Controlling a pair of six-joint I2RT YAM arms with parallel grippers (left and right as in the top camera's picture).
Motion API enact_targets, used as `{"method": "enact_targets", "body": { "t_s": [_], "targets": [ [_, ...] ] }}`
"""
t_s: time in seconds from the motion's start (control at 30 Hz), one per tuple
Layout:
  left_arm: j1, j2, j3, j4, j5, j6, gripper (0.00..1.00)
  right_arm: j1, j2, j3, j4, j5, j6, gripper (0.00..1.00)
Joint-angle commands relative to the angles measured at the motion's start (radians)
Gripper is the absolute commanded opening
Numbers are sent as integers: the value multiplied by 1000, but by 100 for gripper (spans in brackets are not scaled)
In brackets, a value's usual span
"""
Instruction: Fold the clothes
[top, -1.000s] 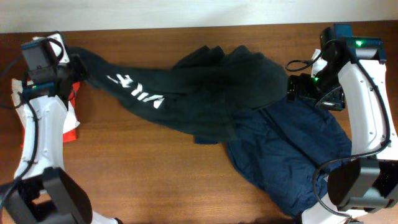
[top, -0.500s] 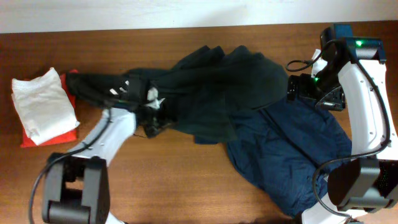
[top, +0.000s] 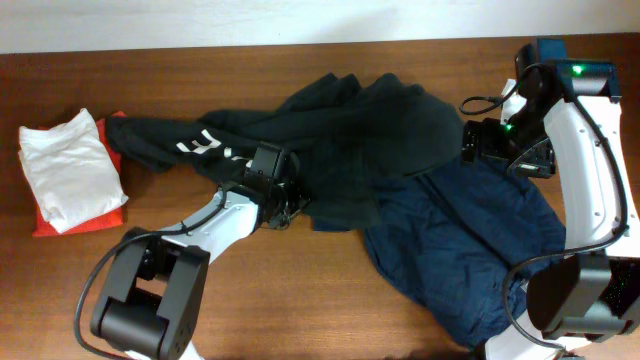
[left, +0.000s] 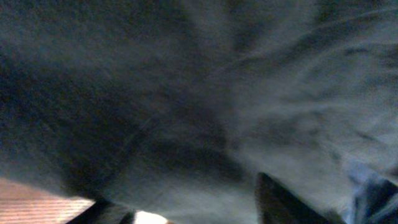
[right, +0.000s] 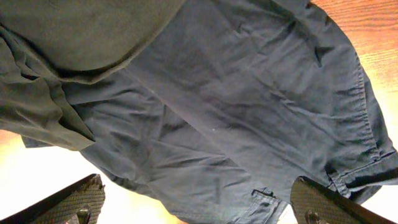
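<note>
Dark garment (top: 385, 140), long axis left-right

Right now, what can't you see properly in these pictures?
- Left gripper: overhead, its own wrist covers the fingers; the left wrist view is only blurry dark cloth, so open or shut is unclear.
- White lettering on the black garment: overhead, folds hide part; unreadable.
- Red item: overhead, the folded white cloth covers most of it.
- Blue shirt: overhead, the right arm covers its lower corner.
</note>
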Motion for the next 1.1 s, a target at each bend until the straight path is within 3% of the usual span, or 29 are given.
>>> {"method": "enact_targets", "body": {
  "t_s": [0.0, 0.03, 0.1, 0.2, 0.27, 0.33, 0.4, 0.43, 0.47, 0.5, 0.53, 0.63, 0.7, 0.87, 0.97, 1.07],
  "targets": [
    [-1, 29, -11, 5, -34, -10, 35, -8, -9, 1, 0, 19, 8, 99],
    [-1, 29, -11, 5, -36, -10, 20, -8, -10, 1, 0, 19, 8, 99],
    [2, 29, -11, 4, -73, 6, 1, -8, -10, 1, 0, 19, 8, 99],
    [66, 10, -8, -71, -84, 116, 1, -8, -9, 1, 0, 19, 8, 99],
    [170, -82, -1, -190, -85, 305, 1, -6, -9, -6, 0, 8, -12, 98],
    [343, -232, 23, -299, -85, 446, 1, -3, -9, -52, 10, -95, -103, 63],
    [557, -388, 48, -333, -53, 455, 1, 26, -9, -159, 54, -254, -218, 40],
    [642, -448, 48, -330, -20, 455, 1, 72, -9, -254, 122, -301, -267, 20],
    [690, -482, 48, -338, 11, 455, 1, 116, -9, -323, 183, -304, -267, 12],
    [703, -492, 48, -348, 22, 456, 1, 159, -9, -384, 249, -304, -267, 11],
    [702, -491, 48, -367, 21, 456, 1, 253, -9, -488, 394, -304, -267, 5],
    [701, -488, 48, -410, 21, 456, 1, 421, -9, -623, 709, -294, -246, 7],
    [701, -488, 48, -442, 21, 456, 1, 475, 0, -659, 848, -213, -156, 8],
    [701, -488, 48, -522, 21, 456, 1, 460, 184, -660, 1006, -188, -150, 8],
    [701, -488, 48, -536, 12, 456, 1, 321, 241, -659, 1026, 133, -47, 8],
    [701, -488, 48, -564, -31, 456, 1, 8, 241, -620, 1024, 192, 36, 8]
  ]
}}
